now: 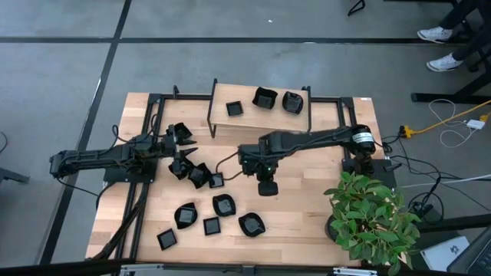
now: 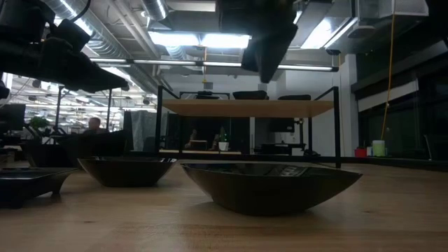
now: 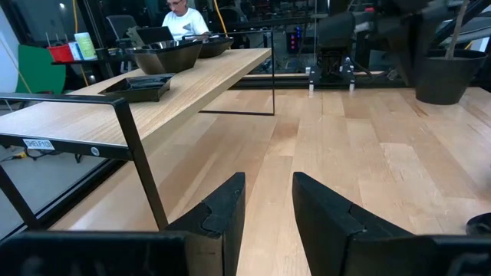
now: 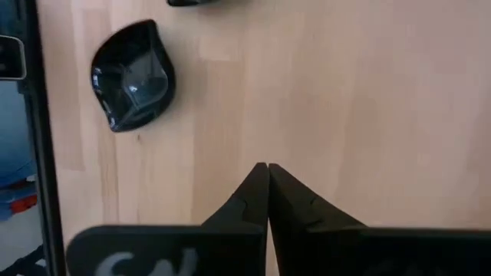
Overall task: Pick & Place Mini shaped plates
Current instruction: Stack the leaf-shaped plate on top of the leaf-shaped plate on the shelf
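Several mini shaped plates lie flat on the table's near half, among them a rounded one (image 1: pixel 223 204) and a wavy one (image 1: pixel 252 224). More sit in a cluster (image 1: pixel 198 175) beside my left gripper. Three plates stand on the raised wooden shelf (image 1: pixel 265 98). My left gripper (image 3: pixel 268 205) is open and empty; it hovers level by the cluster (image 1: pixel 181 142) and points across the table toward the right arm. My right gripper (image 4: pixel 267 175) is shut and empty. It points down over bare wood at the table's middle (image 1: pixel 266 185), and a leaf-shaped plate (image 4: pixel 132 75) lies off to one side.
The shelf on thin black legs (image 3: pixel 142 157) spans the far middle of the table. A potted plant (image 1: pixel 372 215) stands at the near right corner. Bare wood lies right of centre (image 1: pixel 307 192). A person (image 3: pixel 180 15) sits beyond the table; shoes (image 1: pixel 439 34) show on the floor.
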Robot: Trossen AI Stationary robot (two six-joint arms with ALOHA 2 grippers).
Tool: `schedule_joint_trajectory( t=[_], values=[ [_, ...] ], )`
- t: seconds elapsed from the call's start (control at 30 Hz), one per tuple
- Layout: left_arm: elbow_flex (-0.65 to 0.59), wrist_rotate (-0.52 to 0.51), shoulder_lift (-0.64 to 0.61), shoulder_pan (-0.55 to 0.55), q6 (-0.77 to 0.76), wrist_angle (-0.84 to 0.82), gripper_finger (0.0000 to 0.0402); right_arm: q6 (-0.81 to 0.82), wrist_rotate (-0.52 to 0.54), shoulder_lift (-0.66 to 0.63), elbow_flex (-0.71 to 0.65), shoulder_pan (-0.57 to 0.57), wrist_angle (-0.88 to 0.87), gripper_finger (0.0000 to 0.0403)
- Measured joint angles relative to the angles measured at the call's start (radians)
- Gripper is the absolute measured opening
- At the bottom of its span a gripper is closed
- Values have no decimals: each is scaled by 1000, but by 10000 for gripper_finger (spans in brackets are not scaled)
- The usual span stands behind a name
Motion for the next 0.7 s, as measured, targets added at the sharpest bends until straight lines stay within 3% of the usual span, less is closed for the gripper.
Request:
schedule_joint_trajectory(
  t=[0.17,0.43,0.7],
  values=[
    [0,0,0,0,0,0,104,-34,1,0,-45,28,93,5],
    [0,0,0,0,0,0,104,-330,1,-2,-51,86,111,12],
    [0,0,0,0,0,0,104,-345,1,-2,-51,124,128,9]
  ],
)
